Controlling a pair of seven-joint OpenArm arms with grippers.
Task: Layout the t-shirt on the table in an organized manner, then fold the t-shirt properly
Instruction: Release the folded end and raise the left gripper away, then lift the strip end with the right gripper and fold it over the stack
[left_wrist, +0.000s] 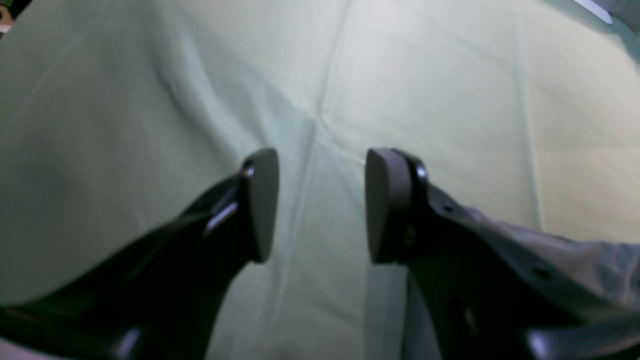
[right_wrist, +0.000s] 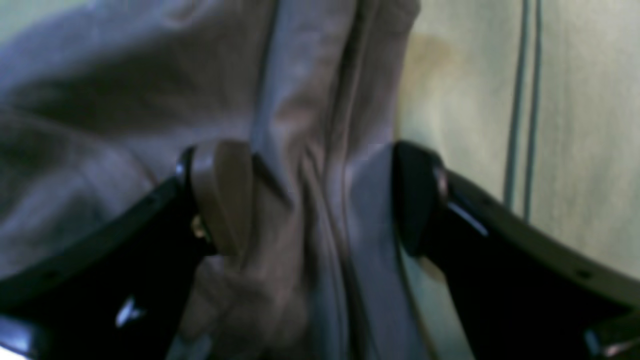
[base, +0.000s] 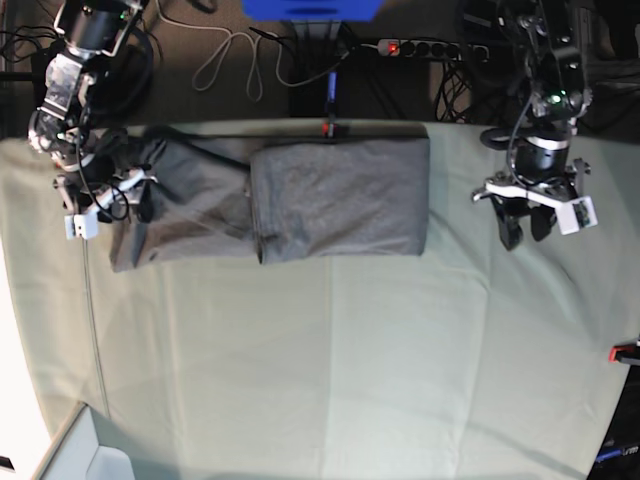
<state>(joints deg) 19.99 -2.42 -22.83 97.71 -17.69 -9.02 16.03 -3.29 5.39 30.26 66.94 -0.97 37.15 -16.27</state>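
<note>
The dark grey t-shirt (base: 300, 200) lies along the far edge of the table (base: 330, 370), its right portion doubled over into a neat rectangle and its left end rumpled. At that left end my right gripper (base: 128, 200) stands open. In the right wrist view, my right gripper (right_wrist: 320, 165) straddles a raised ridge of the t-shirt (right_wrist: 300, 125), which bunches between its fingers. My left gripper (base: 525, 237) hovers over bare cloth to the right of the shirt. Close up, my left gripper (left_wrist: 320, 170) is open and empty, with an edge of the t-shirt (left_wrist: 575, 260) behind one finger.
Small red clamps (base: 327, 129) (base: 625, 352) hold the cloth at the far and right edges. Beyond the far edge lie cables (base: 235, 55) and a power strip (base: 420, 47). A white box (base: 90, 460) sits at the near left corner.
</note>
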